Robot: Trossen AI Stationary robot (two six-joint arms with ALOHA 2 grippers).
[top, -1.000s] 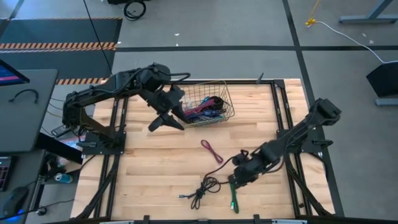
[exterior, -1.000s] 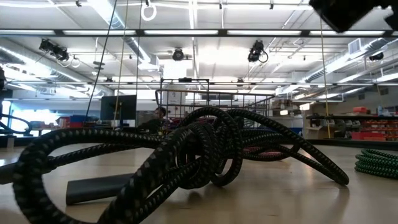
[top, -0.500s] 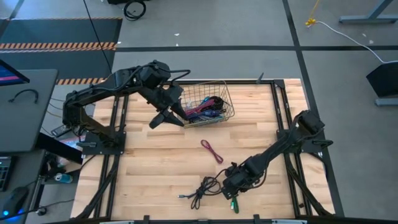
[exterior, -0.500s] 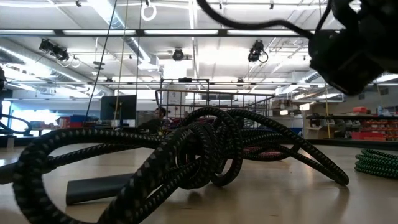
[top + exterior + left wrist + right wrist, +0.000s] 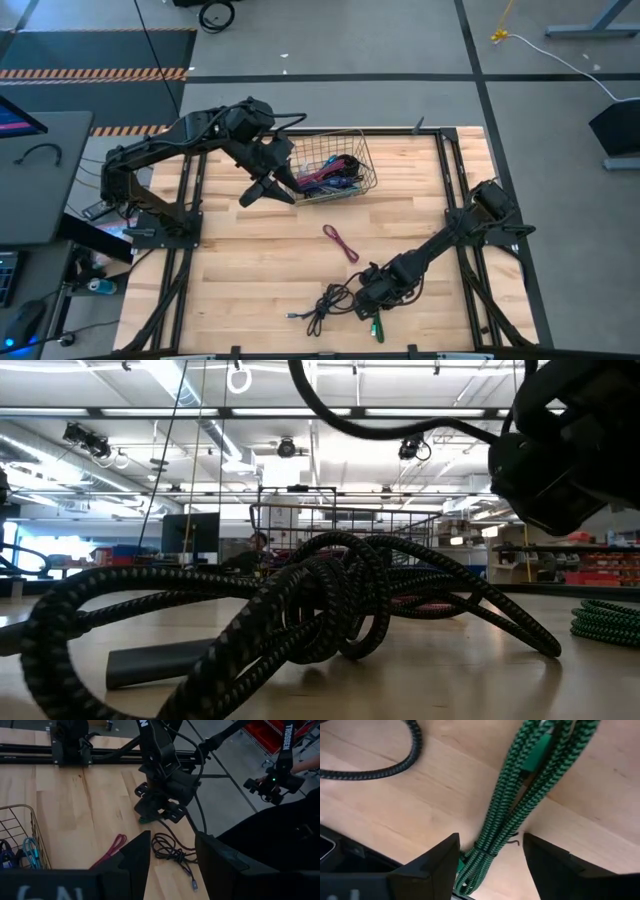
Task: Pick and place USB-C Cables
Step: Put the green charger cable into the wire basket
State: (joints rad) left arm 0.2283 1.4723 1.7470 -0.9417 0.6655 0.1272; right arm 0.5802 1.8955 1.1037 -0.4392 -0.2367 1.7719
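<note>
table: wooden top (image 5: pixel 250 270), i see three loose cables.
right gripper (image 5: pixel 490 852): released, fingers straddling green cable (image 5: pixel 520 805).
left gripper (image 5: pixel 268 190): parted, empty, beside basket (image 5: pixel 362 160).

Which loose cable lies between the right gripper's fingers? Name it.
The green braided cable, between the open right gripper's fingers; the black cable and magenta cable lie apart.

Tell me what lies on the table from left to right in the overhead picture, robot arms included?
Left arm's tool → wire basket of cables → black cable → magenta cable → right arm's tool, open over the green cable.
</note>
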